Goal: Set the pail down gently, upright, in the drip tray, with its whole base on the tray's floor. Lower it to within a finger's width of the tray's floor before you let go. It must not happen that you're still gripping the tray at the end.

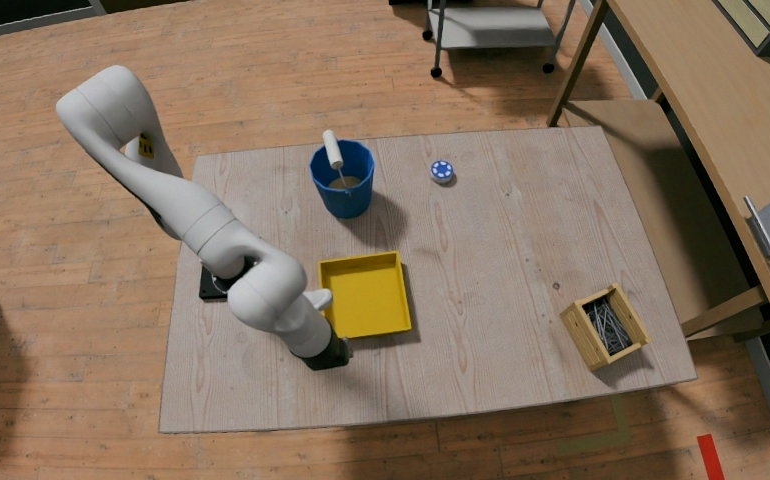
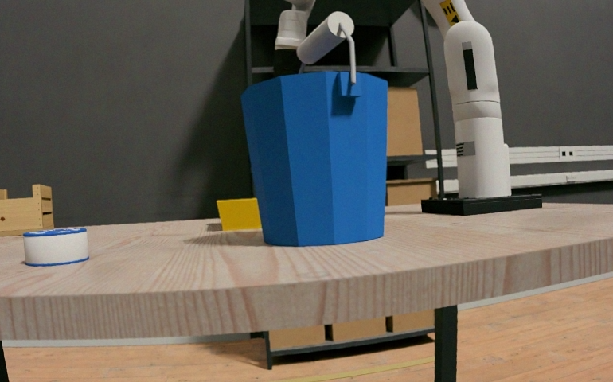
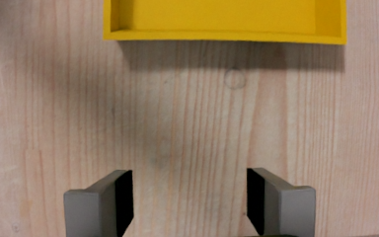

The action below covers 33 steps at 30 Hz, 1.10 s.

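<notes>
The blue pail [image 1: 344, 176] stands upright on the wooden table toward the far side, its white-grip handle [image 1: 333, 148] raised above the rim; it fills the middle of the exterior view [image 2: 317, 158]. The yellow drip tray [image 1: 364, 293] lies empty in the middle of the table, apart from the pail. Its near edge shows in the wrist view [image 3: 224, 20]. My gripper [image 1: 331, 354] hangs over bare table just beside the tray's near-left corner, far from the pail. In the wrist view the gripper [image 3: 189, 202] is open with nothing between the fingers.
A small white and blue round puck [image 1: 441, 170] lies right of the pail. A wooden crate of nails [image 1: 605, 325] stands near the table's right front corner. My arm's base [image 1: 213, 284] is fixed at the table's left edge. A workbench stands beyond the right side.
</notes>
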### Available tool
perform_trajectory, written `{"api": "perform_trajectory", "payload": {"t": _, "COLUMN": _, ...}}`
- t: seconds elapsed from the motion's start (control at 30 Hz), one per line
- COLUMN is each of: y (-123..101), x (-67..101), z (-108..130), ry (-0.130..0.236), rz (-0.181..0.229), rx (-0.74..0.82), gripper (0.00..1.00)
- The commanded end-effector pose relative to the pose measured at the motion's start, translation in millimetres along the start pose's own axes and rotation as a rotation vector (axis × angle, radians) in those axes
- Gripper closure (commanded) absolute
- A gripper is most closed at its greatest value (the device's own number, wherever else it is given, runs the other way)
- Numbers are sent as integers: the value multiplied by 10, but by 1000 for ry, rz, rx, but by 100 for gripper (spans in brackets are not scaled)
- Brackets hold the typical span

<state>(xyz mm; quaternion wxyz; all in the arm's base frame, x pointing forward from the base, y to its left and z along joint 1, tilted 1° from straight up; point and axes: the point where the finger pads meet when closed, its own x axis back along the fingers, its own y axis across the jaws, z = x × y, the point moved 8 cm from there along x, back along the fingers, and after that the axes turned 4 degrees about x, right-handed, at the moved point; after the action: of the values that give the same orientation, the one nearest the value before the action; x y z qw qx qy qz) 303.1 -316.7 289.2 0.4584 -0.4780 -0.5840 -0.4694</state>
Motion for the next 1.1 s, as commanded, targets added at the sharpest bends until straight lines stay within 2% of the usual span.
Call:
{"api": "perform_trajectory", "payload": {"t": 0.0, "y": 120, "x": 50, "z": 85, "ry": 3, "rz": -5, "rx": 12, "gripper": 0}}
{"api": "perform_trajectory", "payload": {"t": 0.23, "y": 582, "x": 159, "z": 608, "ry": 47, "rz": -11, "rx": 25, "gripper": 0}}
{"api": "perform_trajectory", "payload": {"t": 0.5, "y": 1125, "x": 389, "z": 1562, "ry": 108, "rz": -1, "rx": 50, "gripper": 0}}
{"api": "perform_trajectory", "payload": {"t": 0.57, "y": 1125, "x": 389, "z": 1562, "ry": 108, "rz": -1, "rx": 50, "gripper": 0}}
{"api": "perform_trajectory", "payload": {"t": 0.8, "y": 1389, "x": 664, "z": 2566, "ry": 148, "rz": 29, "rx": 76, "gripper": 0}}
{"api": "perform_trajectory", "payload": {"t": 1.07, "y": 1373, "x": 995, "z": 3618, "ry": 163, "rz": 69, "rx": 106, "gripper": 0}}
